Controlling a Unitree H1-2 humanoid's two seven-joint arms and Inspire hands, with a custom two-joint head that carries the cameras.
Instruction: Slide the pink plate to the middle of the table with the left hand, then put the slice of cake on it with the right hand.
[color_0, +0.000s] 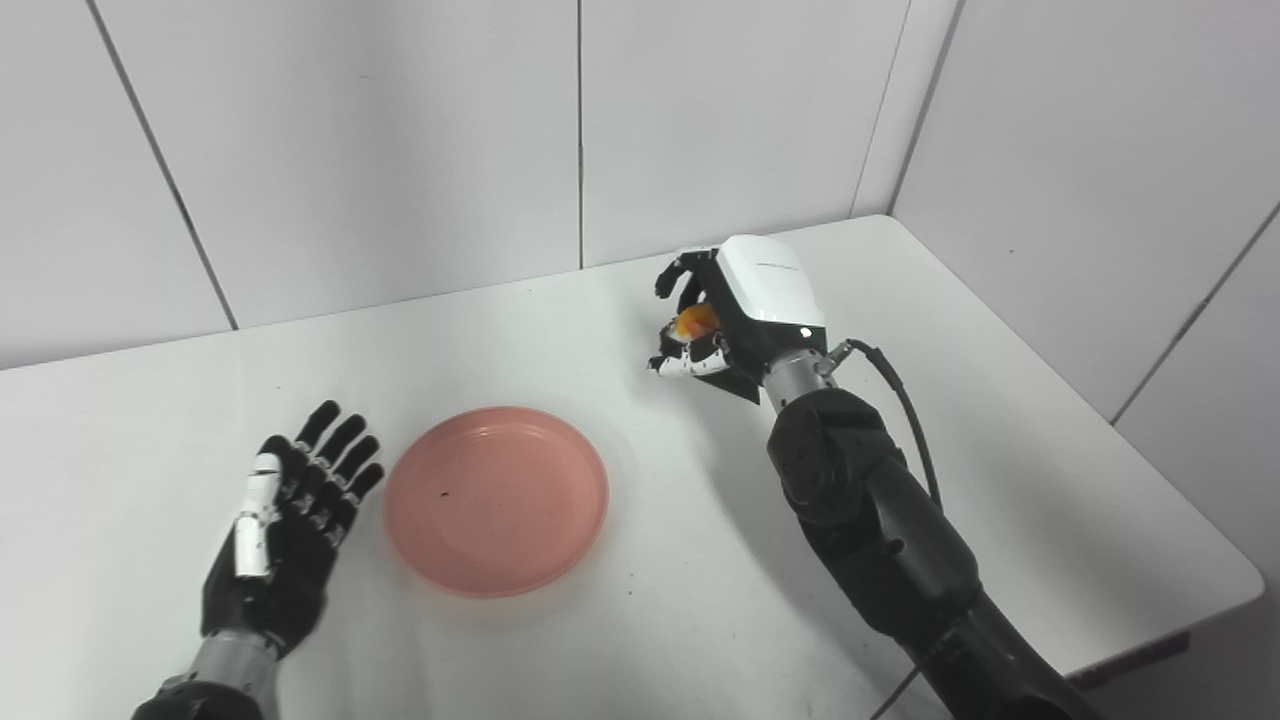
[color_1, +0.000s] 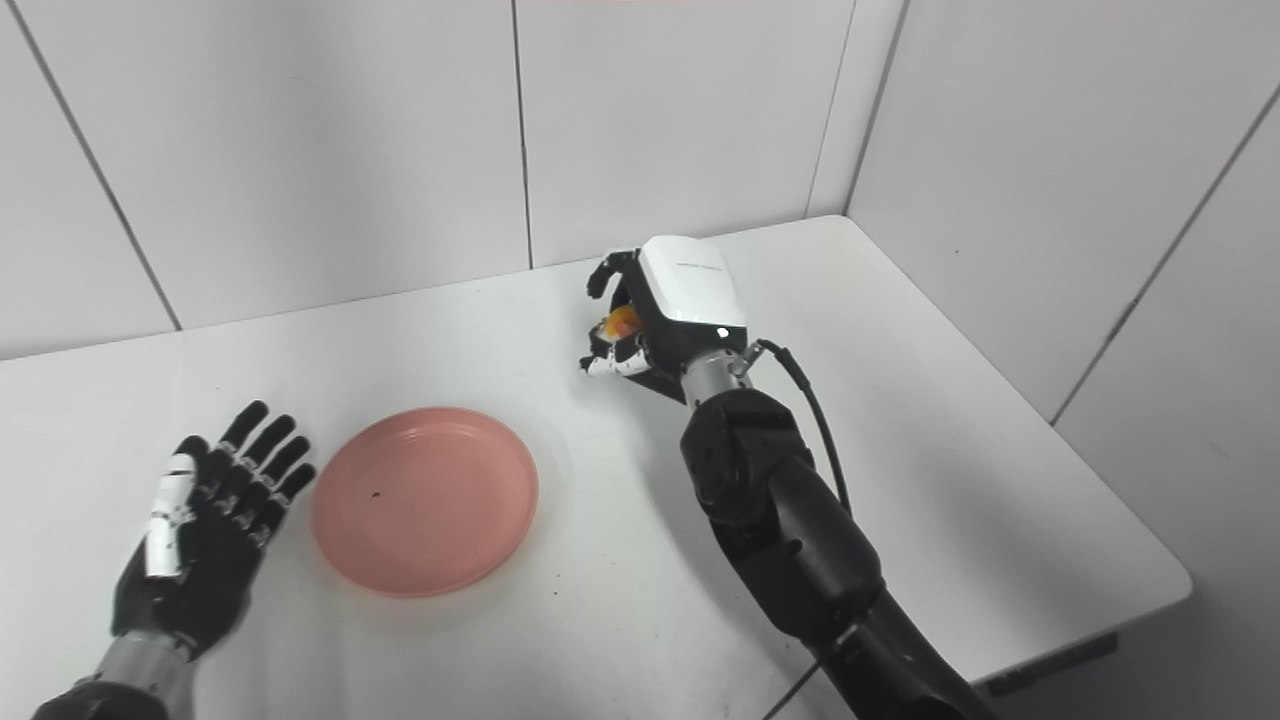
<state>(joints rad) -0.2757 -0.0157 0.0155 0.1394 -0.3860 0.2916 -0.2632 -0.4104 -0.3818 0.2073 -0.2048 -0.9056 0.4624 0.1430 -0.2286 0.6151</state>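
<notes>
The pink plate (color_0: 497, 498) lies flat on the white table (color_0: 1050, 480), left of centre, with nothing on it. My left hand (color_0: 290, 520) is palm up just left of the plate, fingers spread and open, not touching the rim. Farther back and to the right, my right hand (color_0: 715, 320) is curled around an orange and yellow piece, the slice of cake (color_0: 694, 322), of which only a small part shows between the fingers. The hand with the cake stands behind and to the right of the plate.
White wall panels close off the table at the back and right. The table's right corner (color_1: 1180, 580) and front edge are near my right forearm (color_1: 780, 520). A thin cable (color_0: 905, 400) loops off the right wrist.
</notes>
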